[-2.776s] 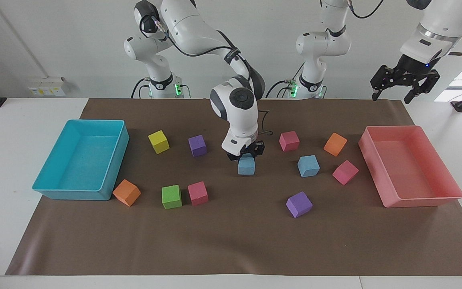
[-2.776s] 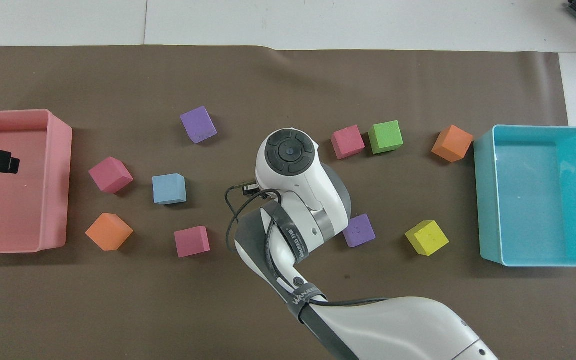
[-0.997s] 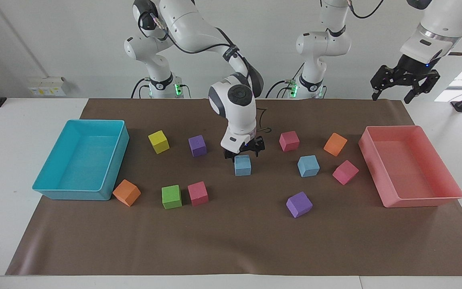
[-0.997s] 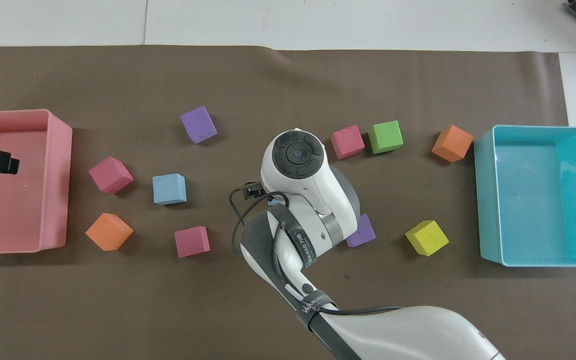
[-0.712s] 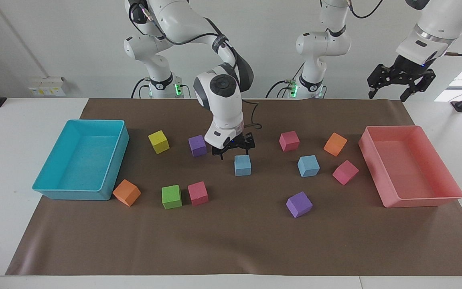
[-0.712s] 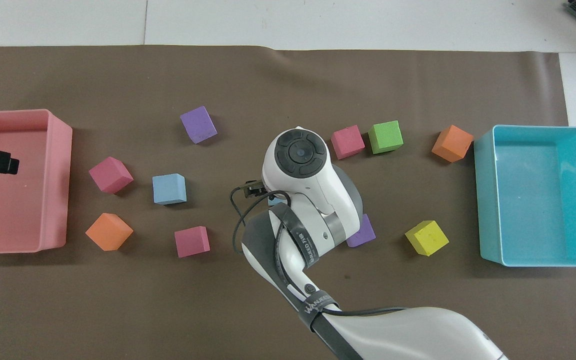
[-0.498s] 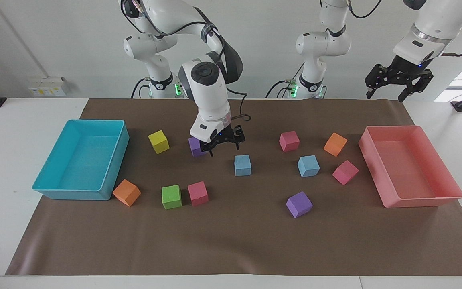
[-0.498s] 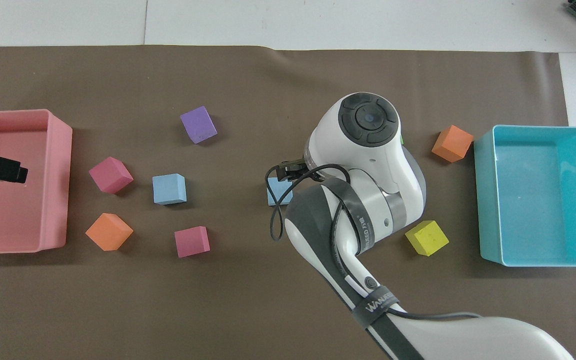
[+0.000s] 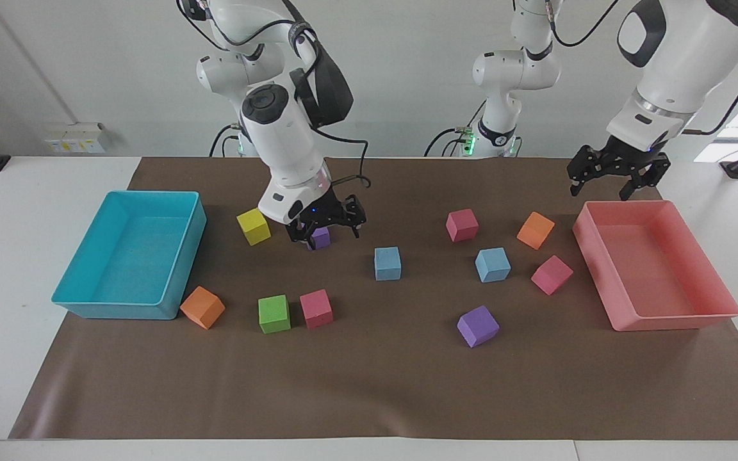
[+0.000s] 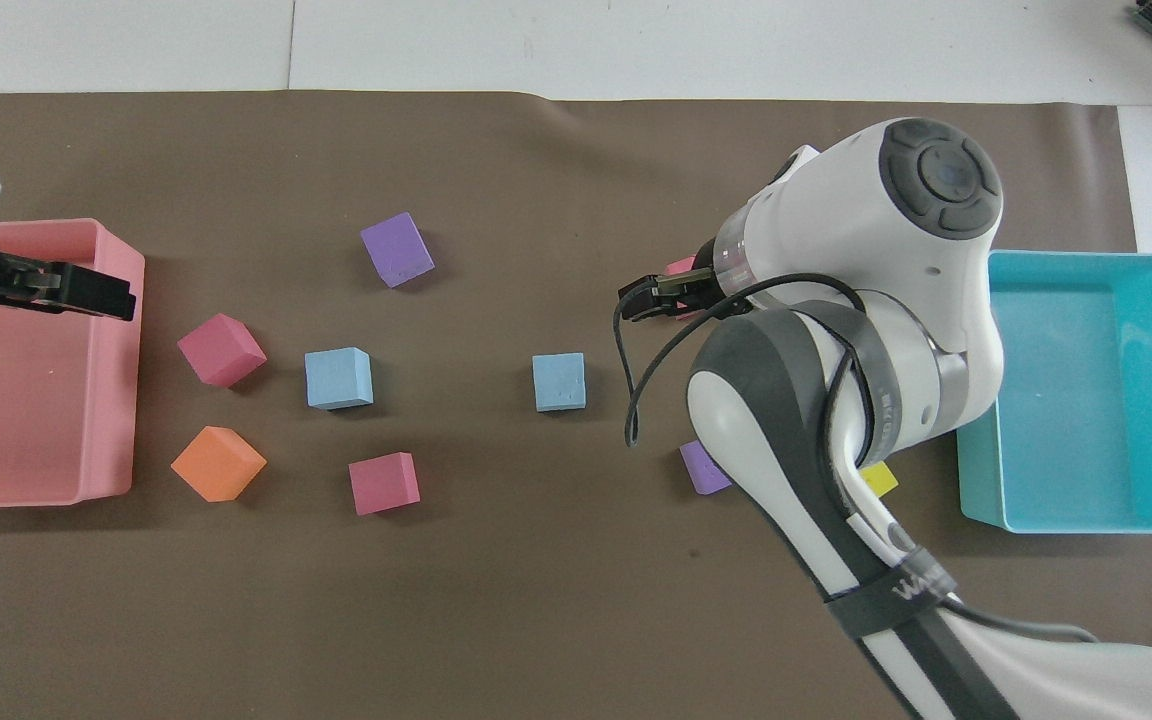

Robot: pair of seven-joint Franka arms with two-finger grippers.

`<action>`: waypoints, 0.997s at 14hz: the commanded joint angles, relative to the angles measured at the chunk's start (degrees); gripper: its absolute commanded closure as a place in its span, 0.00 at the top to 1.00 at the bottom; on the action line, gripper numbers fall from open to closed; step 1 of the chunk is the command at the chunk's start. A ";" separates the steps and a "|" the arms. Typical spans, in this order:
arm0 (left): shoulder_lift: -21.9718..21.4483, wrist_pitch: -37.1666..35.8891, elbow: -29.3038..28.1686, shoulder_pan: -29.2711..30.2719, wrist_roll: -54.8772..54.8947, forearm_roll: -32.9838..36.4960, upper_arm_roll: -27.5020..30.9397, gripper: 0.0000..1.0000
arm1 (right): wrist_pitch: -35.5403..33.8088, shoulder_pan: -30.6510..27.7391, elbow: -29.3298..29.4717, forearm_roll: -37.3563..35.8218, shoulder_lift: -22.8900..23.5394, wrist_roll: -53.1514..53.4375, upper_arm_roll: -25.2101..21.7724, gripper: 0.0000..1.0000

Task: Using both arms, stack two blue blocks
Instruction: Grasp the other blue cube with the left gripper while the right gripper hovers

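Blue blocks both sit on the brown mat, well apart, neither stacked nor held: one (image 9: 387,263) near the middle of the mat, the other (image 9: 492,264) toward the left arm's end. Around the second blue block: a pink cube (image 9: 462,225) and an orange cube (image 9: 535,230) nearer the robots, a tilted pink cube (image 9: 551,274) just beside it toward the pink tray (image 9: 715,312), and a purple cube (image 9: 478,326) farther from the robots. The stretch of mat between the two blue blocks is bare. Right gripper (image 9: 326,225) hangs high, fingers spread and empty, with a second purple cube (image 9: 321,237) showing behind them in the facing view; it does not touch that cube. A yellow cube (image 9: 253,226) sits beside it toward the turquoise tray (image 9: 170,306). A green cube (image 9: 274,314) and a pink cube (image 9: 316,308) stand side by side farther from the robots, with an orange cube (image 9: 202,307) against the turquoise tray's corner. In the overhead view the right arm's bulk hides most of the yellow cube and part of the purple one. Left gripper (image 9: 617,180) is raised by the pink tray's edge nearest the middle of the mat, fingers apart, holding nothing.
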 commanded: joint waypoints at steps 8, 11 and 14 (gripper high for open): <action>0.05 24.26 -21.13 -7.47 -11.80 0.01 0.66 1.00 | 6.25 -3.16 -9.28 27.89 7.84 -22.02 0.50 0.60; 3.74 27.79 -22.20 -8.97 -13.92 0.10 0.66 1.00 | 7.39 -2.28 -12.17 32.74 7.86 -21.67 0.50 0.00; 3.92 30.15 -25.26 -9.06 -15.16 0.10 0.66 1.00 | 7.92 -2.28 -13.85 36.68 8.29 -24.03 0.50 0.00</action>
